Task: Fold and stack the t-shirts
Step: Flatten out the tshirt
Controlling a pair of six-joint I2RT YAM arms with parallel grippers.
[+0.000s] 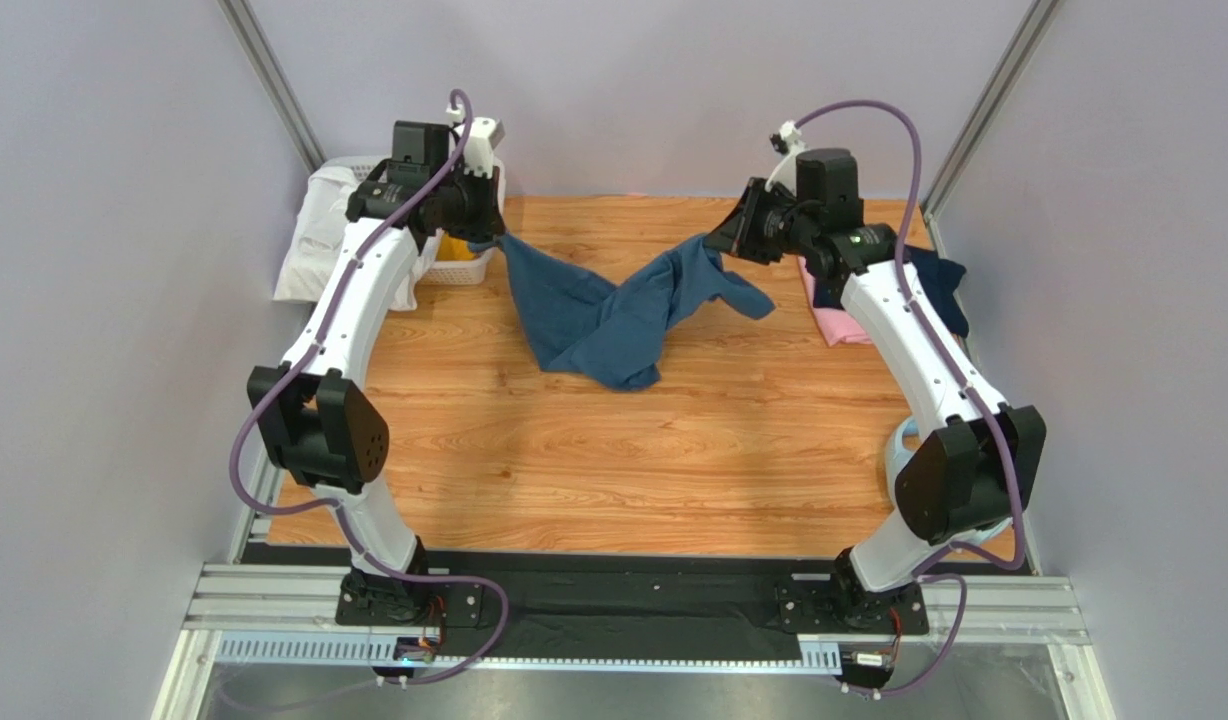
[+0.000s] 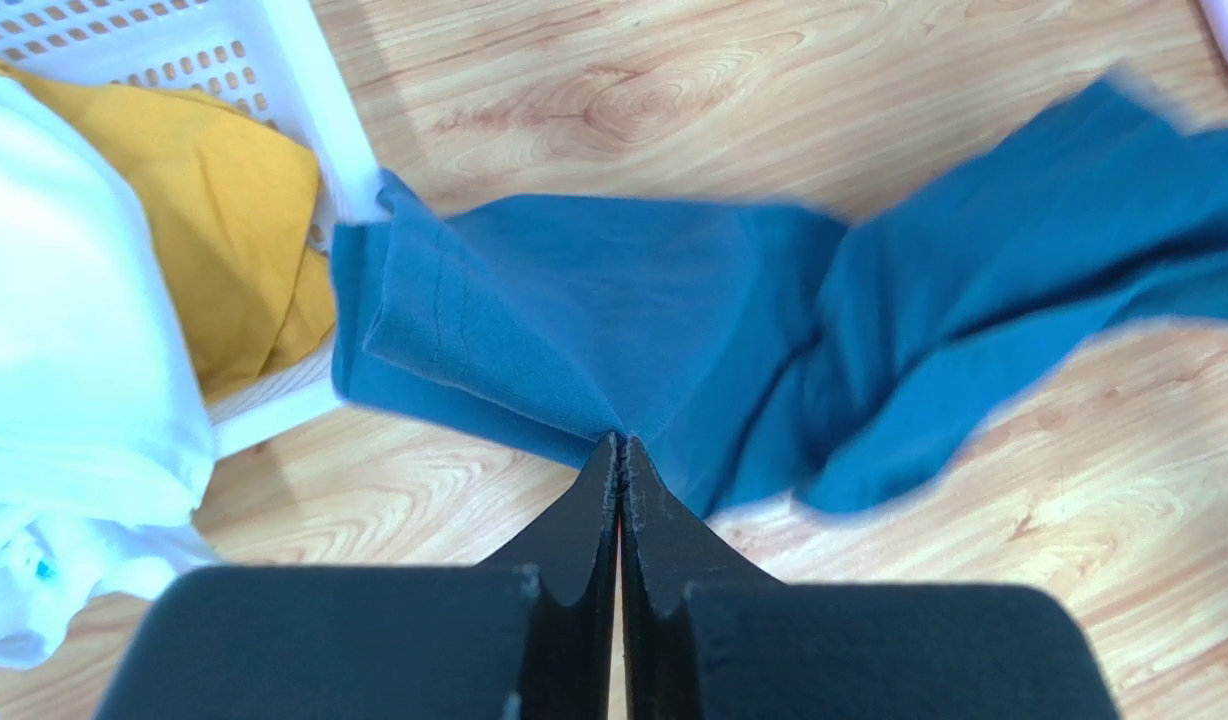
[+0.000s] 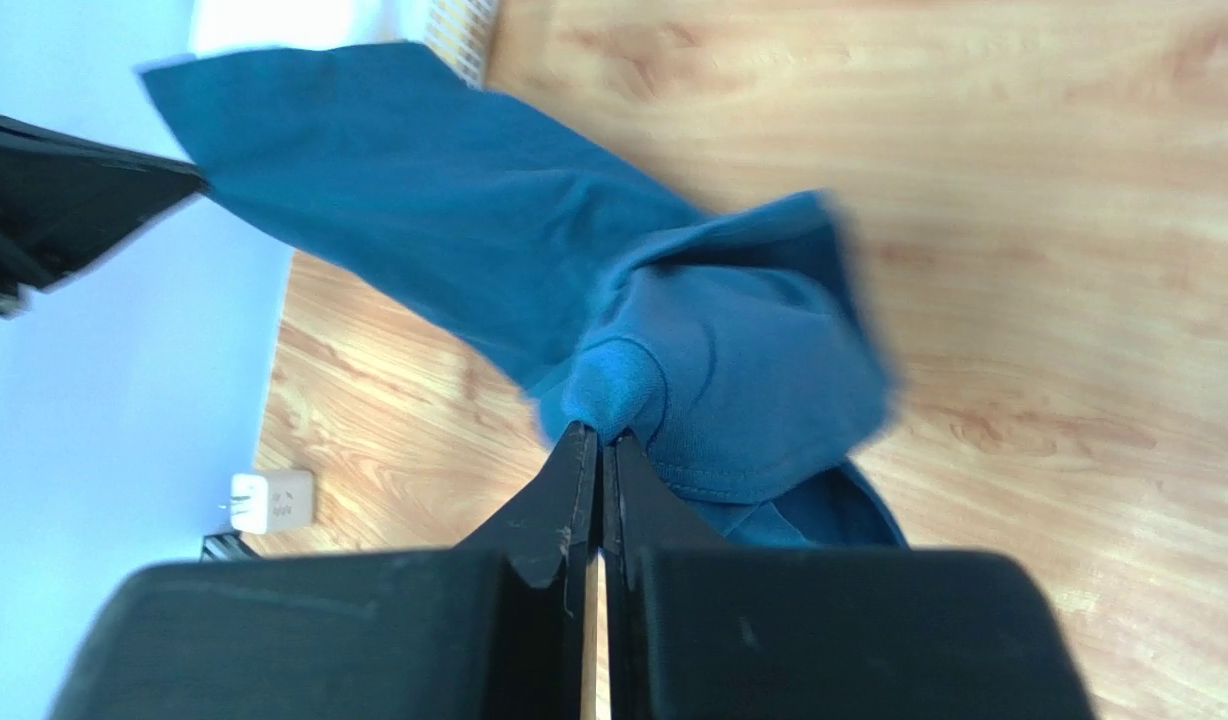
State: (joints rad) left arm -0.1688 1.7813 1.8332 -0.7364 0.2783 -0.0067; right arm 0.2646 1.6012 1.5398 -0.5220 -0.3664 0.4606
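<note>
While slung above the far middle of the light wooden table [image 1: 650,465], large slate-blue cloth t-shirt [image 1: 613,315]: twisted, middle sagging. White plastic lattice basket [image 2: 327,135], far left: cloth just beside it, may snag. Left gripper [image 2: 620,450], right gripper [image 3: 598,443]: each pinched shut on a thin edge; tugging risks slip.

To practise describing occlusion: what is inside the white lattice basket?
A mustard-yellow garment lies in the basket. A white garment covers part of it, so the basket floor and anything beneath either cloth are hidden.
</note>
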